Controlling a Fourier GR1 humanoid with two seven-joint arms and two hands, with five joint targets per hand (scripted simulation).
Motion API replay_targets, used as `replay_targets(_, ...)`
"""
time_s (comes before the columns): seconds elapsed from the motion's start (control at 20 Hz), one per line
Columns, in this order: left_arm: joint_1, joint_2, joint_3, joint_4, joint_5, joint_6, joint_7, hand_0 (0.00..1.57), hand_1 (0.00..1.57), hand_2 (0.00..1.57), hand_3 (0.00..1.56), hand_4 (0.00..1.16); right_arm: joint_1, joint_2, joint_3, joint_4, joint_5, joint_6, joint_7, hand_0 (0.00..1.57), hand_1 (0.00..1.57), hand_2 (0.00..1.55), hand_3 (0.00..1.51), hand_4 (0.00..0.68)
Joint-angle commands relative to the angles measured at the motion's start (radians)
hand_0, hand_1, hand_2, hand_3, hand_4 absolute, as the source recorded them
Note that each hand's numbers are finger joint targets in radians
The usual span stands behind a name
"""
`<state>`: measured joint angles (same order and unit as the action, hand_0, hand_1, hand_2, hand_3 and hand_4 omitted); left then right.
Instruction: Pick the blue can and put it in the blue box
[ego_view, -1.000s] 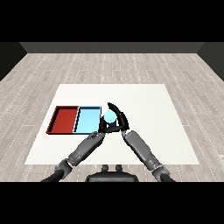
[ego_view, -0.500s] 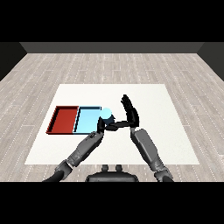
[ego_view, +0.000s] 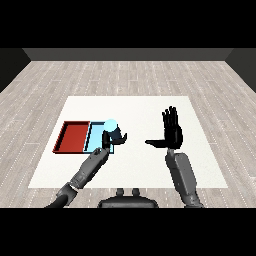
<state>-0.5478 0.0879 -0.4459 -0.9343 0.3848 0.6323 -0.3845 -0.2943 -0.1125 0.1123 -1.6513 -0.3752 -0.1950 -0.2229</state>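
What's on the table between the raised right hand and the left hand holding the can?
Nothing: the head view shows only bare white table between the open right hand and the left hand curled round the light blue can.

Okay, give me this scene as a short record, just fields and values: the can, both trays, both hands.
can: blue can, held over the right edge of the blue tray
blue tray: blue tray, right of the red one
red tray: red tray, leftmost, touching the blue tray
left hand: left hand, curled round the can
right hand: right hand, open, fingers straight, holding nothing
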Motion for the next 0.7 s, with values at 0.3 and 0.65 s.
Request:
replay_targets(0.3, -0.135, 0.138, 0.164, 0.191, -0.027, -0.097, 0.098, 1.57, 1.57, 1.57, 1.48, 1.13, 0.065, -0.048, -0.114, -0.047, -0.041, 0.023, 0.021, 0.0, 0.0, 0.0, 0.0, 0.0)
replay_targets(0.65, -0.286, 0.122, 0.218, 0.574, -0.065, -0.113, 0.115, 1.57, 1.57, 1.57, 1.49, 1.1, 0.076, -0.046, -0.149, 0.077, -0.054, 0.087, -0.063, 0.0, 0.0, 0.0, 0.0, 0.0)
